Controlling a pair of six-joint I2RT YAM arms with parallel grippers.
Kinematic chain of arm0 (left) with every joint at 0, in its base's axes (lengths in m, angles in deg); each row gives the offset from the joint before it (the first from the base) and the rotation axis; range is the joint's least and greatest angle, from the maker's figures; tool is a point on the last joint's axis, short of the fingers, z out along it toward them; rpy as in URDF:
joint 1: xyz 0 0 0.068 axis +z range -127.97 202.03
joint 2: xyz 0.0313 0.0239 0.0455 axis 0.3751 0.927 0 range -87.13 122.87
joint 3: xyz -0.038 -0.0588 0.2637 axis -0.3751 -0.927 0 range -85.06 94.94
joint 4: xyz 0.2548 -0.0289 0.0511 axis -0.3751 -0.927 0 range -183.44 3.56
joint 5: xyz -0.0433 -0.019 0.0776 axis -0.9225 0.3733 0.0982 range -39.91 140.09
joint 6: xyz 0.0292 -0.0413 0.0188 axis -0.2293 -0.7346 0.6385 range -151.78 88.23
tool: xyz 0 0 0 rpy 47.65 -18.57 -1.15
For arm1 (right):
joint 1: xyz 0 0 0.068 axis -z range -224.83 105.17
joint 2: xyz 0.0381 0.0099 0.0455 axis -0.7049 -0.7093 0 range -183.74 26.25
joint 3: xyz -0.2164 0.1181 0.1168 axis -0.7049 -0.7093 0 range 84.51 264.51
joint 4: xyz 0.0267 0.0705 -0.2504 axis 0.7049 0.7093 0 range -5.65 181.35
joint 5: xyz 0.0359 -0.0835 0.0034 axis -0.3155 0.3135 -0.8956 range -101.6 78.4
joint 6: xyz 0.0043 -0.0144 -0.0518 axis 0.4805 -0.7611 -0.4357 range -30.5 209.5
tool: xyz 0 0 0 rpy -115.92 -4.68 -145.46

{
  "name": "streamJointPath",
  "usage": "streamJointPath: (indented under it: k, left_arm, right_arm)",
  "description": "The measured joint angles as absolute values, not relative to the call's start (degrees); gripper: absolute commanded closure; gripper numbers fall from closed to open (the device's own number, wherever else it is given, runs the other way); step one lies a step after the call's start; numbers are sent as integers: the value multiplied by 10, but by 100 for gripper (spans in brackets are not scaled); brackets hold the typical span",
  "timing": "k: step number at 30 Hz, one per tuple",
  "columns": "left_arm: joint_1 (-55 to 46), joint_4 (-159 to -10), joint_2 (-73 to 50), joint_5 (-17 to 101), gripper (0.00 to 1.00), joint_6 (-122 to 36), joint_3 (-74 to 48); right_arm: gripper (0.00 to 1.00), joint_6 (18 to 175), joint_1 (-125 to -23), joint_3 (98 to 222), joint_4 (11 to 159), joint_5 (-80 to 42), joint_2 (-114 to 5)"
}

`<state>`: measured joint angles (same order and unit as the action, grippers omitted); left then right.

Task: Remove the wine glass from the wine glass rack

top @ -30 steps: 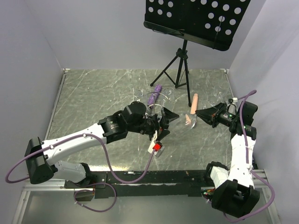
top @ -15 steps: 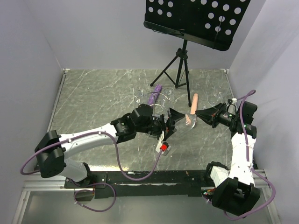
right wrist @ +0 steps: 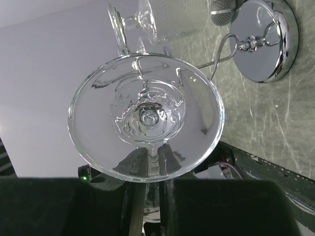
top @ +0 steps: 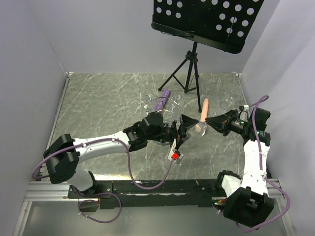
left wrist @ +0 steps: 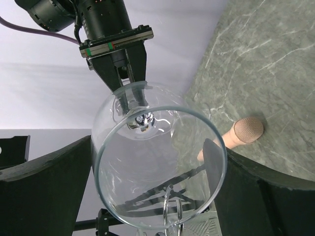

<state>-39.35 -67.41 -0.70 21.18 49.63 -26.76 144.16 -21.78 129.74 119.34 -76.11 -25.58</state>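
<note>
From above, the wine glass [top: 193, 129] hangs over the middle of the surface [top: 98, 108], a little toward its right edge and just beside the rack [top: 162, 112]. The right hand [top: 210, 122] is clenched on its stem. The left hand [top: 183, 131] is released.

Left wrist: the bowl sits between the wide-spread fingers; I cannot tell whether they touch it.

Right wrist: the stem is pinched, with the foot facing the camera.

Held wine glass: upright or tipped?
Tipped sideways: wine glass stem runs into right gripper, mouth facing the left wrist camera.
</note>
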Motion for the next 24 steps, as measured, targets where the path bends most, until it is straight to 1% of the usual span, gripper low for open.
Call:
streamJointPath:
  k: [8, 13, 18, 22, 24]
  left_arm:
    - [-395, -650, -7, 206, 8, 496, -275]
    - [-396, -644, -6, 203, 15, 497, -282]
    - [-396, -645, -6, 199, 19, 502, -282]
    - [-396, -652, -6, 198, 27, 506, -282]
    - [-396, -654, -6, 198, 33, 509, -282]
  right_arm:
    - [100, 1440, -217, 1294, 1198, -760, -255]
    - [100, 1441, -217, 1288, 1200, -759, -255]
    - [100, 1441, -217, 1287, 1200, -758, -255]
    - [100, 1441, -217, 1281, 1200, -757, -256]
    - [94, 1441, -217, 1281, 1202, -756, -256]
